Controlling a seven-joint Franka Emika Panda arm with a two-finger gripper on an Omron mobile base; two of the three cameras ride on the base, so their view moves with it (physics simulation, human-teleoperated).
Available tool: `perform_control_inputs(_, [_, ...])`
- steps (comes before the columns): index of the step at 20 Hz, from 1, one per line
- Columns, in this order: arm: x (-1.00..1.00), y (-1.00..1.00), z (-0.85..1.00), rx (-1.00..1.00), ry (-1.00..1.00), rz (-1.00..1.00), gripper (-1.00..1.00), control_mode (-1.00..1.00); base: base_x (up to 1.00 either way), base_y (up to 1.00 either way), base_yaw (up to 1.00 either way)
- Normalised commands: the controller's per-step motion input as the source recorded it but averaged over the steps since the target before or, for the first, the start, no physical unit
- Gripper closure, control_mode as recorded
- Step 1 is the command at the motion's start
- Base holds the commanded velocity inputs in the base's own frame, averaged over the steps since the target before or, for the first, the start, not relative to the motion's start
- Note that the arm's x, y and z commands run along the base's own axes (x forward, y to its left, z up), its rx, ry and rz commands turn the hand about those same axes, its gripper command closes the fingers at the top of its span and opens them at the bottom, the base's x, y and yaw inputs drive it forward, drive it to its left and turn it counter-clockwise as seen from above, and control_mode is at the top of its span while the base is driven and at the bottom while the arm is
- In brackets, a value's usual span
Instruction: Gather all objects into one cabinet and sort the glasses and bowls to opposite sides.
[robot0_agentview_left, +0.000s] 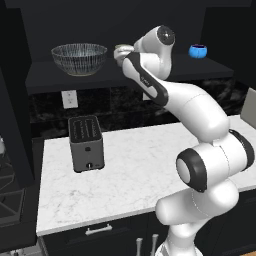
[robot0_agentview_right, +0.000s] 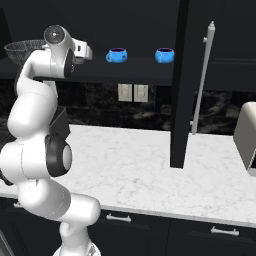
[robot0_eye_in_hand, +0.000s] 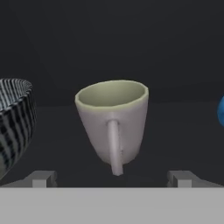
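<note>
On the dark cabinet shelf (robot0_agentview_left: 45, 77) the beige cup (robot0_eye_in_hand: 113, 120) stands upright straight ahead of my open gripper (robot0_eye_in_hand: 113, 178), its handle turned toward the hand. Both fingertips (robot0_eye_in_hand: 41, 178) stay short of the cup, well apart on either side of it. To the cup's left is the wide black-and-white striped bowl (robot0_eye_in_hand: 13, 122), also seen as the bowl (robot0_agentview_left: 79, 57). To its right are two blue cups (robot0_agentview_right: 117, 55) (robot0_agentview_right: 164, 55). From the left base the cup (robot0_agentview_left: 120, 49) peeks out behind my hand.
A toaster (robot0_agentview_left: 86, 144) stands on the white marble counter (robot0_agentview_left: 140, 165) below the shelf. The tall cabinet door (robot0_agentview_right: 180, 85) with its long white bar handle (robot0_agentview_right: 202, 75) hangs open at the right. A pale appliance (robot0_agentview_right: 246, 135) sits at the counter's far right.
</note>
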Motion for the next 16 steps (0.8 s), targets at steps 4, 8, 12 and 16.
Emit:
perform_control_inputs(4, [0.06,0.09,-0.03,0.0,0.0,0.0,-1.0,-1.0,0.0,0.0,0.0])
perform_control_inputs(8, [0.06,0.06,-0.02,0.0,0.0,0.0,-1.0,-1.0,0.0,0.0,0.0])
perform_control_inputs(12, [0.1,0.01,0.0,0.0,0.0,0.0,-1.0,-1.0,0.0,0.0,0.0])
perform_control_inputs(16, [0.11,0.0,0.0,0.0,0.0,0.0,-1.0,-1.0,0.0,0.0,0.0])
